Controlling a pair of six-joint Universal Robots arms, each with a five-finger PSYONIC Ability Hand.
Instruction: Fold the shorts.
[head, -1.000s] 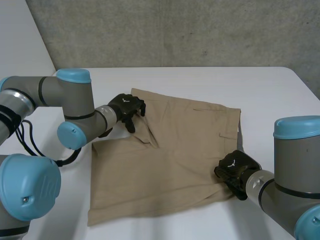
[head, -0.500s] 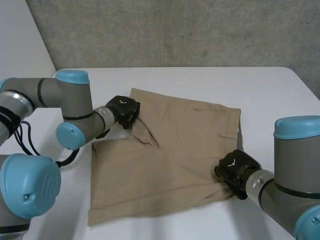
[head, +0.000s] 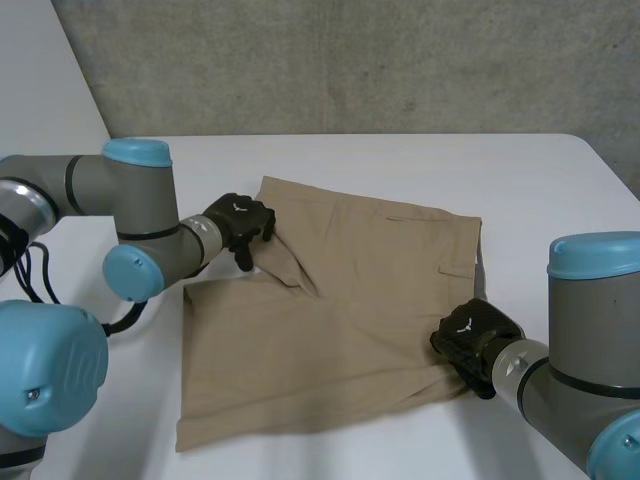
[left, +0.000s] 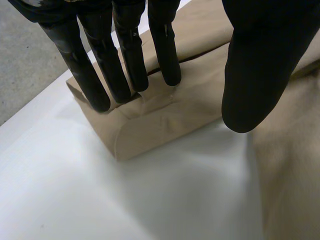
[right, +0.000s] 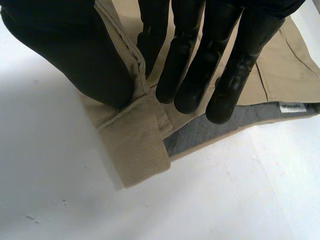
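Note:
Tan shorts (head: 350, 300) lie spread flat on the white table (head: 450, 170). My left hand (head: 238, 218) is at their far left corner, where the cloth is doubled over in a small fold (left: 160, 125). Its straight fingers (left: 127, 55) rest their tips on that fold, and the thumb (left: 260, 65) stands apart beside it. My right hand (head: 470, 338) is at the near right corner. There the thumb (right: 75, 55) and fingers (right: 190, 75) pinch the stitched waistband edge (right: 140, 145), which is turned back and shows grey lining with a white label (right: 291, 106).
Bare white table runs all round the shorts, widest at the far right. A grey concrete wall (head: 350, 70) stands behind the table's far edge. My left arm reaches in low along the shorts' left side.
My left hand curled its fingers into a fist at the far left corner, then straightened them again, and shifted slightly left. The right hand kept its pinch and did not move.

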